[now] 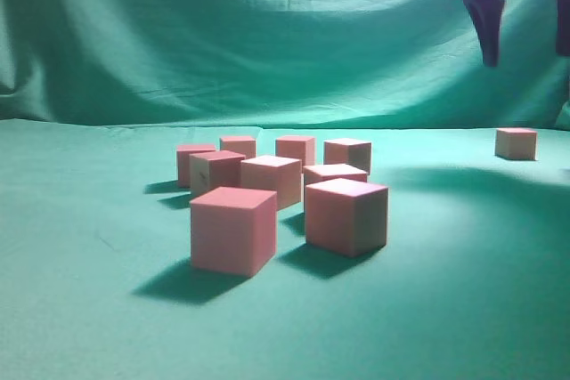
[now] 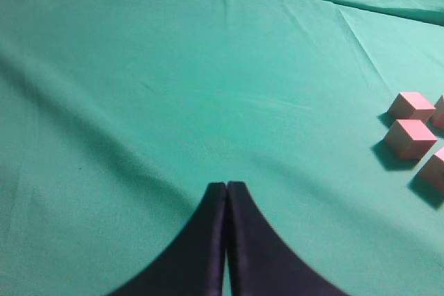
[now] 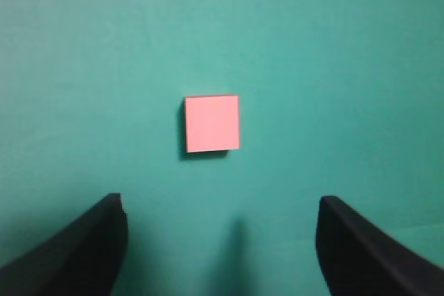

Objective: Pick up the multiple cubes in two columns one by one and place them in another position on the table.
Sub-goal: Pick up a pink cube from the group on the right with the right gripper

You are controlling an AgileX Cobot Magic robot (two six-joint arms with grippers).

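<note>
Green table [image 1: 80, 309]: 9 cubes [image 1: 285, 202] clustered mid-frame, 1 lone cube [image 1: 517, 143] at right edge; right gripper [image 3: 222, 230] spread wide, empty, above it; left gripper [image 2: 227, 192] clenched, empty.

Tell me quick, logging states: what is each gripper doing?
Left gripper: closed, holding nothing.
Right gripper: open, empty, above a lone cube.

A draped green cloth backdrop [image 1: 267, 33] is hanging behind the work surface, its folds sagging in broad curves and its lower edge meeting the surface along a soft, slightly wrinkled horizontal crease.
</note>
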